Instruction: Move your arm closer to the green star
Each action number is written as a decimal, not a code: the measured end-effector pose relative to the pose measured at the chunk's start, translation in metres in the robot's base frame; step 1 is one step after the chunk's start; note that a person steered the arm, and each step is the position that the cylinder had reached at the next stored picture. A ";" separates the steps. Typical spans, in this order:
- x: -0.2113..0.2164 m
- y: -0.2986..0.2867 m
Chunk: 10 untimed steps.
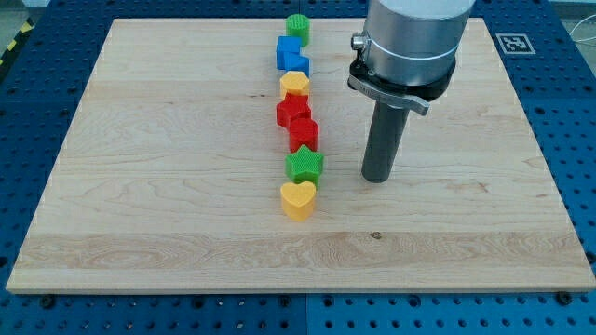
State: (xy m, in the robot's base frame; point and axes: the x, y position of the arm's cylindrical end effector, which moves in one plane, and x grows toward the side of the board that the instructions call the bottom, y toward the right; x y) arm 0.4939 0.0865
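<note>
The green star (304,165) lies on the wooden board (168,167), second from the bottom of a column of blocks. My tip (377,178) rests on the board to the star's right, a short gap away and not touching it. Below the star is a yellow heart (298,199). Above it are a red block (304,134), a red star (291,111), a yellow block (294,85), a blue block (296,65), a blue cube (289,47) and a green round block (297,26).
The arm's grey body (410,46) hangs over the board's upper right. An ArUco marker (511,43) sits at the board's top right corner. Blue perforated table (577,140) surrounds the board.
</note>
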 end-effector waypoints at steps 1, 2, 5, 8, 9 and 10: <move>0.000 -0.016; 0.000 -0.020; 0.000 -0.027; -0.008 -0.036; -0.006 -0.036; -0.005 -0.035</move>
